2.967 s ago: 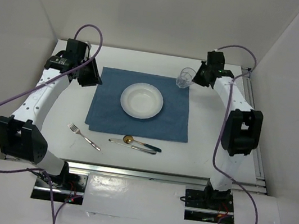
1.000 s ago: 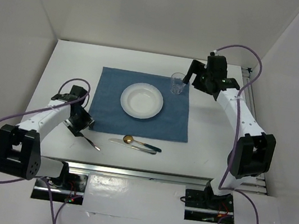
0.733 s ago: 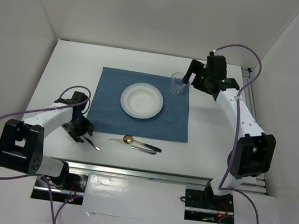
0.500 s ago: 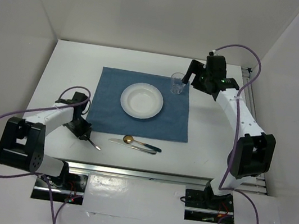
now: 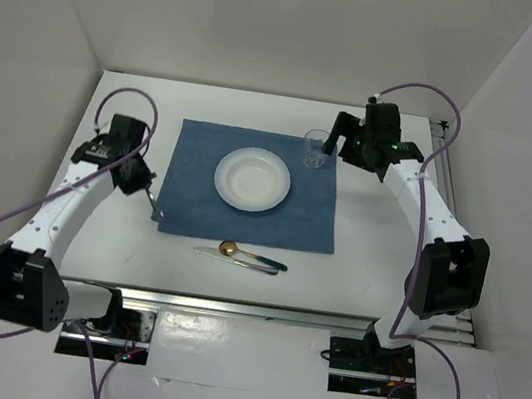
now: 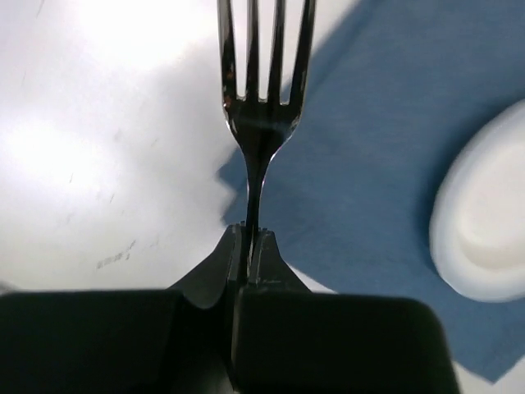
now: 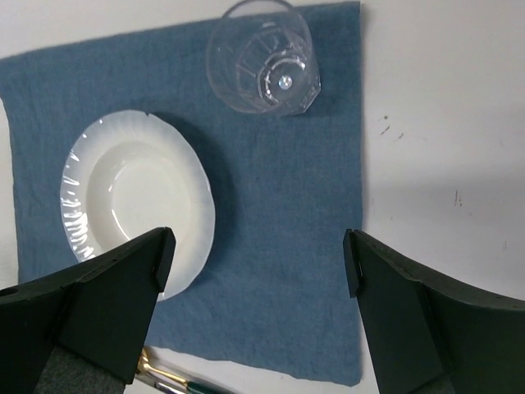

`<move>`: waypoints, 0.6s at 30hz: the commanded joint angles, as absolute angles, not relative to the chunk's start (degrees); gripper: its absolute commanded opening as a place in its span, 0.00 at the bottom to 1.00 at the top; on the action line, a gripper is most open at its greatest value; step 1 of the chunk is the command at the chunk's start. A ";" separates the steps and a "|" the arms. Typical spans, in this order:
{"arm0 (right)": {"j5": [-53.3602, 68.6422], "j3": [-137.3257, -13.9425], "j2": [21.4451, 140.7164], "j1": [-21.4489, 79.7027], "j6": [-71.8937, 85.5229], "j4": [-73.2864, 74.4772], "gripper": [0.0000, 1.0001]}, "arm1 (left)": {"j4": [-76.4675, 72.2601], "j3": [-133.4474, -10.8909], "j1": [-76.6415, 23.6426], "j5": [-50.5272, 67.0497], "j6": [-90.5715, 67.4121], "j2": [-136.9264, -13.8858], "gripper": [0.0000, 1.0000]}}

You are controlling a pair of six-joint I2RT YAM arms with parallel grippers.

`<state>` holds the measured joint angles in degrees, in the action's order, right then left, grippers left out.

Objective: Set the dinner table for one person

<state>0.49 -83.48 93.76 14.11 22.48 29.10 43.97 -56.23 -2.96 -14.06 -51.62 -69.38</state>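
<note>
Dinner table: white top filling the middle of the overhead view, with a metal rail along its lower edge.
Placemat: blue cloth, flat at the table's centre.
Plate: white, on the middle of the placemat.
Glass: clear, upright on the placemat's upper right corner.
Left gripper: at the left of the overhead view, jaws pinched tight on the handle of the fork.
Fork position: its tines point to the back left, with its handle end over the placemat's lower left corner. Whether it touches the cloth cannot be told.
Right gripper: upper right of the overhead view, jaws spread wide and holding nothing. It is near the glass but clear of it.
Spoon and knife: side by side on bare table, just below the placemat's lower edge.
</note>
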 commanded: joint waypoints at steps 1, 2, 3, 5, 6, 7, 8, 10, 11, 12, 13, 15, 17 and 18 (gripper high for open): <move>2.81 -81.13 90.70 15.37 20.05 27.77 0.96 | 40.86 -67.82 -4.91 -9.94 -34.74 -76.87 0.00; 3.33 -80.43 89.83 15.38 19.17 28.38 0.96 | 42.52 -71.07 -5.70 -9.93 -32.02 -79.95 0.00; 3.34 -79.46 88.43 15.99 18.64 28.39 0.95 | 43.41 -76.24 -7.54 -9.93 -30.60 -85.72 0.00; 3.34 -75.86 86.67 16.70 17.85 28.91 0.95 | 45.35 -80.05 -8.96 -9.93 -29.45 -90.59 0.00; 3.34 -73.50 84.83 17.40 17.84 29.61 0.95 | 45.87 -83.46 -10.10 -9.93 -28.23 -94.44 0.00; 3.34 -72.35 83.94 17.40 17.84 30.14 0.95 | 46.49 -85.15 -10.89 -9.93 -27.17 -96.22 0.00; 3.34 -71.12 83.15 17.92 17.84 30.67 0.95 | 46.49 -86.91 -11.77 -8.54 -25.51 -98.15 0.00; 5.09 -66.81 80.69 18.45 18.97 31.29 0.95 | 50.60 -94.81 -13.00 -5.27 -22.76 -105.51 0.00; 5.10 -65.23 79.12 18.46 20.29 31.29 0.95 | 52.10 -96.75 -13.53 -5.27 -23.46 -107.47 0.00; 5.10 -62.52 78.49 18.98 21.00 31.29 0.95 | 52.12 -99.12 -13.54 -5.80 -22.68 -109.06 0.00; 5.10 -61.45 77.96 18.98 22.14 31.29 0.95 | 53.51 -100.36 -14.14 -7.54 -22.68 -111.94 0.00; 4.22 -60.12 77.26 19.60 23.45 32.42 0.96 | 54.57 -103.17 -14.76 -8.60 -22.07 -114.60 0.00; 3.52 -59.51 76.03 20.12 25.65 33.13 0.98 | 55.11 -103.18 -14.77 -6.35 -21.19 -116.36 0.00; 4.04 -58.89 74.37 20.13 26.19 33.13 0.98 | 53.98 -101.88 -14.77 -4.24 -20.31 -117.15 0.00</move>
